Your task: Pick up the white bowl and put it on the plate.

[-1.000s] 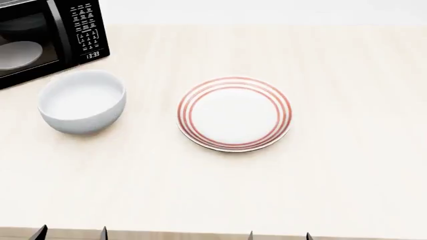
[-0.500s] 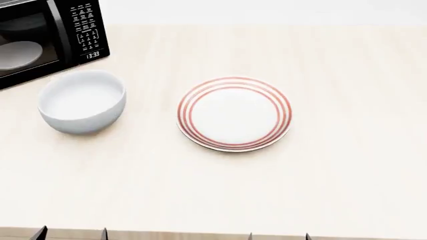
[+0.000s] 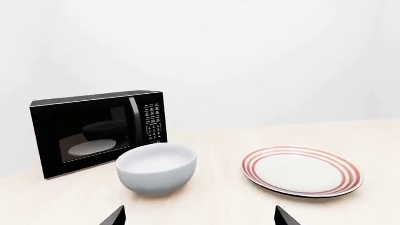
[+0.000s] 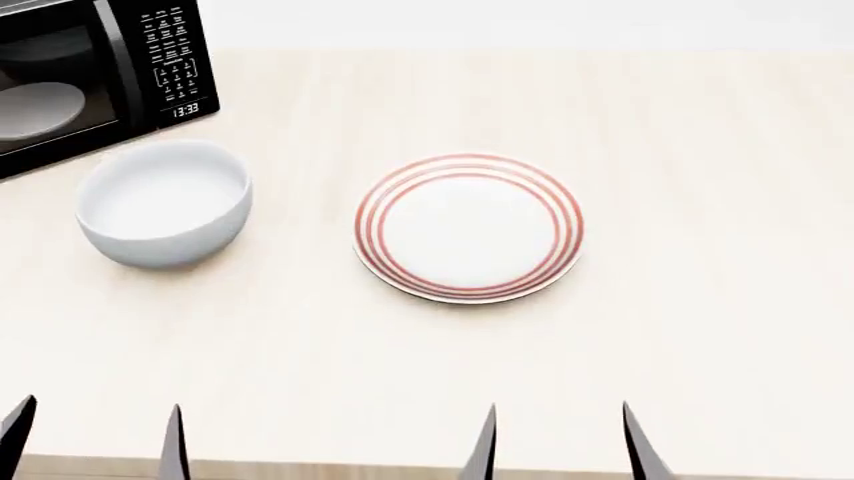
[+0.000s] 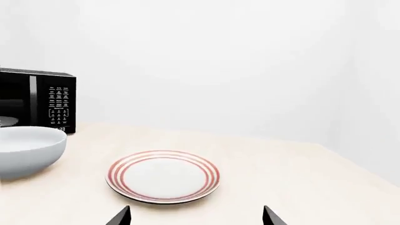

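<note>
The white bowl stands upright on the pale wooden table at the left, in front of the microwave; it also shows in the left wrist view and the right wrist view. The plate with red rings lies flat near the middle, to the right of the bowl, and shows in both wrist views. My left gripper is open and empty at the table's front edge, well short of the bowl. My right gripper is open and empty at the front edge, short of the plate.
A black microwave stands at the back left, just behind the bowl, with a pale dish behind its window. The table runs bare to the right, with a white wall behind it.
Both grippers' fingertips have risen further into the head view from the front edge, moving forward over the table. The bowl and plate have not moved.
</note>
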